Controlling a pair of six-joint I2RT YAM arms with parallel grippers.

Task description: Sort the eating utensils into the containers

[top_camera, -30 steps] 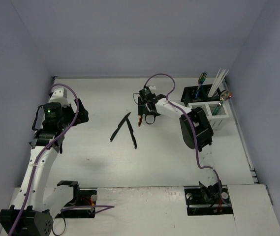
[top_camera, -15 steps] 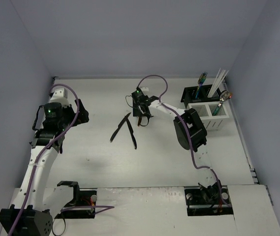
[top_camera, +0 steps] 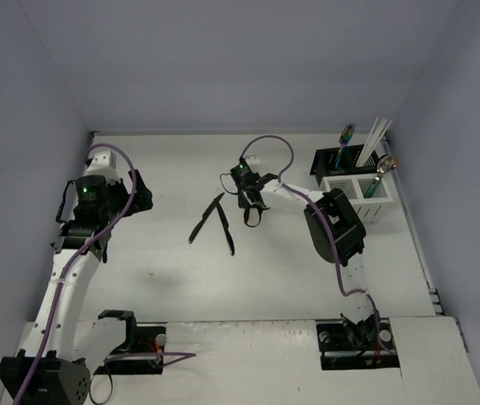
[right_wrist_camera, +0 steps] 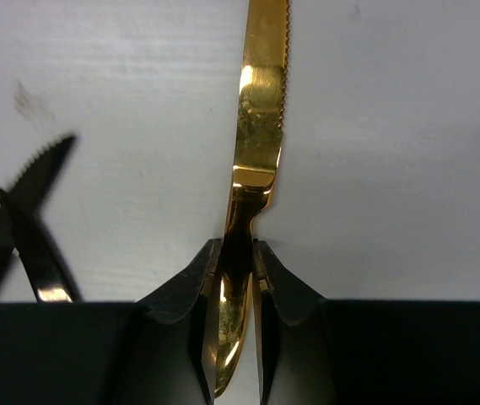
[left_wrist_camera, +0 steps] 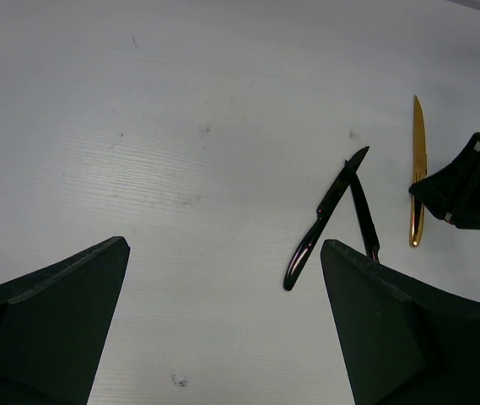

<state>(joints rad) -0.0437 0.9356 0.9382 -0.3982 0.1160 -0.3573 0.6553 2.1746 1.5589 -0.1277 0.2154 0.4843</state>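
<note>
My right gripper is shut on the handle of a gold knife that lies on the table, its serrated blade pointing away. In the top view this gripper is at mid-table and covers the knife. The left wrist view shows the gold knife beside the right gripper. Two black knives lie crossed just left of it; they also show in the left wrist view. My left gripper is open and empty at the far left. The black caddy and the white caddy stand at the back right.
The caddies hold several utensils: a teal and blue one, white sticks and a spoon. Grey walls close the table on the left, back and right. The right arm's purple cable loops above the wrist.
My right gripper has moved nearer along the table onto the gold knife, and its fingers now pinch the handle. The left arm and the black knives have not moved.
</note>
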